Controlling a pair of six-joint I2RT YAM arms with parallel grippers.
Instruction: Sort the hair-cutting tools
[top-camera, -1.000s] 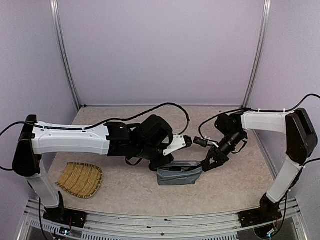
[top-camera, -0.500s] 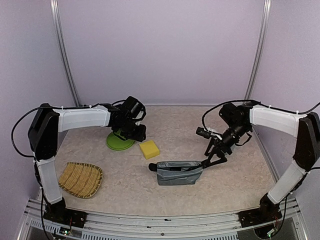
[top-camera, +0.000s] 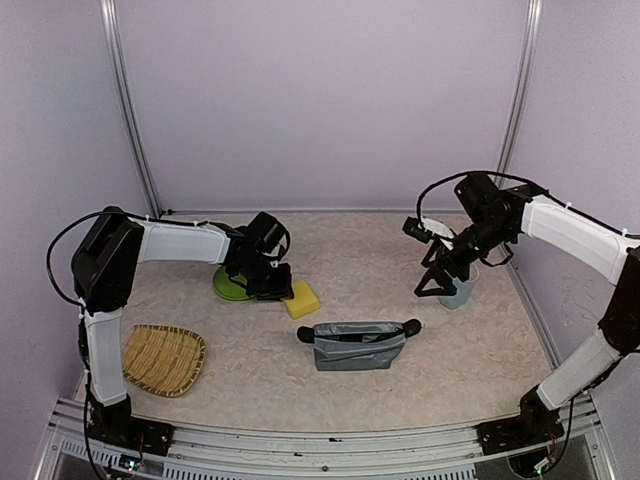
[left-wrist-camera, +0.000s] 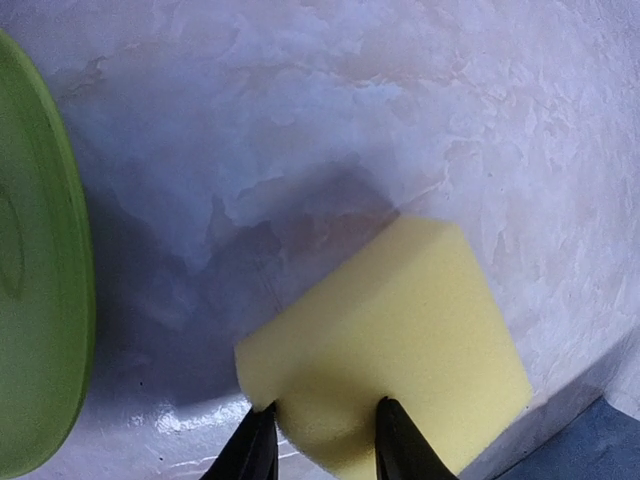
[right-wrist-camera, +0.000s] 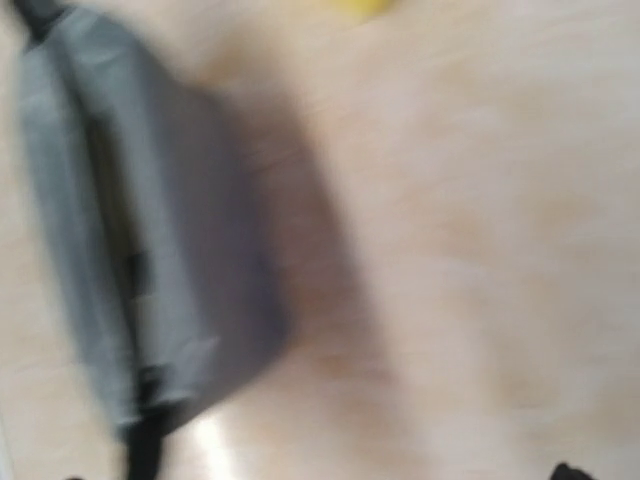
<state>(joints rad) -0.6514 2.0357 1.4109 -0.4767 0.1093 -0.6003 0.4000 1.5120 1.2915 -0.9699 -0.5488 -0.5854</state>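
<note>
The grey pouch (top-camera: 358, 346) lies at the front middle of the table, with a black end (top-camera: 411, 325) poking out on its right and another on its left. I cannot tell whether these are hair-cutting tools, and nothing else that shows is one. My left gripper (top-camera: 283, 291) is down at the yellow sponge (top-camera: 302, 299). In the left wrist view its fingertips (left-wrist-camera: 256, 441) are over the near corner of the sponge (left-wrist-camera: 400, 330). My right gripper (top-camera: 432, 288) hangs open and empty, raised to the right of the pouch. The right wrist view is blurred and shows the pouch (right-wrist-camera: 120, 230).
A green plate (top-camera: 230, 286) lies just left of the sponge, its rim (left-wrist-camera: 40, 300) showing in the left wrist view. A pale cup (top-camera: 460, 293) stands beside my right gripper. A woven tray (top-camera: 165, 358) sits at the front left.
My left gripper has come off the green plate to the sponge and is closing on it. My right gripper has opened wide, left the pouch's right end and risen toward the cup.
</note>
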